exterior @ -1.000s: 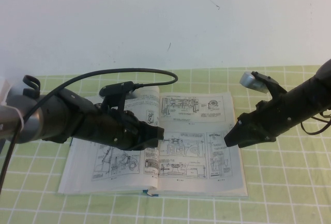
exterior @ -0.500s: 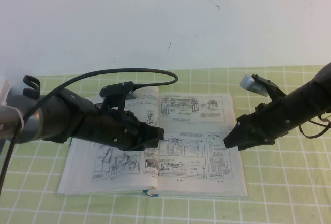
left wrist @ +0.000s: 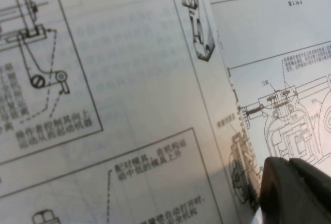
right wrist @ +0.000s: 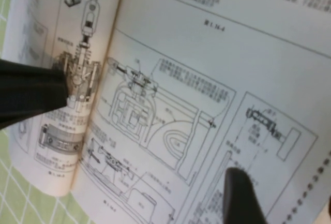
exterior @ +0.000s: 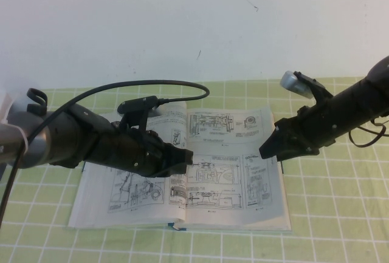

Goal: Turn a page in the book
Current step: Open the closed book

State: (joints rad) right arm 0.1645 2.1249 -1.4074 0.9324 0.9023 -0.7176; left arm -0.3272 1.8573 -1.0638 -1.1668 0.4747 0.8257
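Since 1 s ago, in the high view, the right claw (exterior: 265, 152) has been raised slightly over the outer edge of the page (exterior: 234, 160), with the book (exterior: 182, 169) open flat on the surface (exterior: 340, 214); its opening cannot be told. The left claw (exterior: 189, 163) is seen unmoved at the spine. In the left wrist view a dark fingertip (left wrist: 297, 190) is shown by the gutter, and in the right wrist view the page lies just beneath, spine running away from the right claw.

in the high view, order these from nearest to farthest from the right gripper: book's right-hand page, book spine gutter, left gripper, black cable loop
From the right gripper:
1. right-hand page, directly beneath it
2. book spine gutter, centre
3. left gripper, by the gutter, too close to call with 2
4. black cable loop, above the left arm
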